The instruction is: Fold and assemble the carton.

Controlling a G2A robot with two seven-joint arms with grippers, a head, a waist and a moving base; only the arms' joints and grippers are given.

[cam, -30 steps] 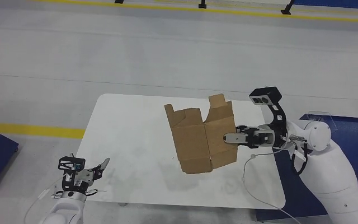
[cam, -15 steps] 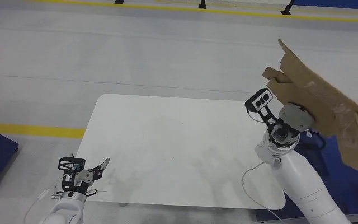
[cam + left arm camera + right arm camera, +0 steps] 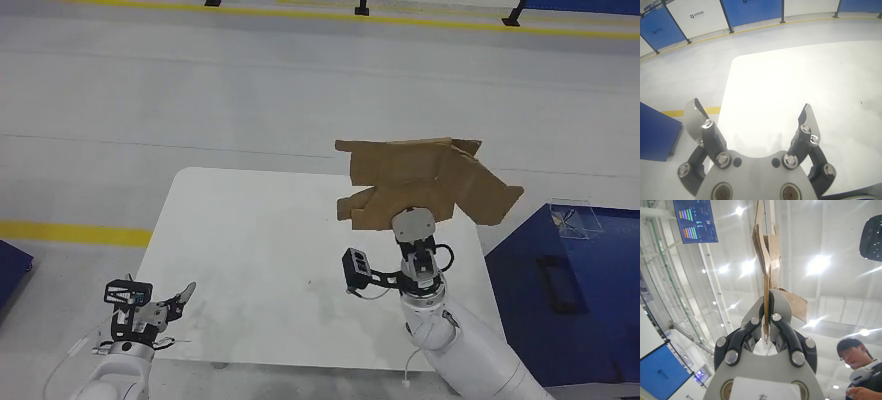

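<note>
A brown cardboard carton (image 3: 425, 180), partly unfolded with loose flaps, is held high over the right half of the white table (image 3: 250, 270). My right gripper (image 3: 412, 218) is shut on its lower edge and points upward. In the right wrist view the carton (image 3: 765, 255) rises edge-on from between the pinched fingertips of the right gripper (image 3: 767, 294), against the ceiling. My left gripper (image 3: 175, 300) hangs open at the table's near left corner. In its own view the left gripper (image 3: 752, 108) has nothing between its spread fingers.
A blue cabinet (image 3: 570, 290) stands to the right of the table and another blue cabinet (image 3: 657, 136) by its near left corner. A yellow floor line (image 3: 75, 234) runs to the left.
The right arm swung the carton from high above the table out to the far right, then back over the table's right half, held high. The left arm has not moved.
</note>
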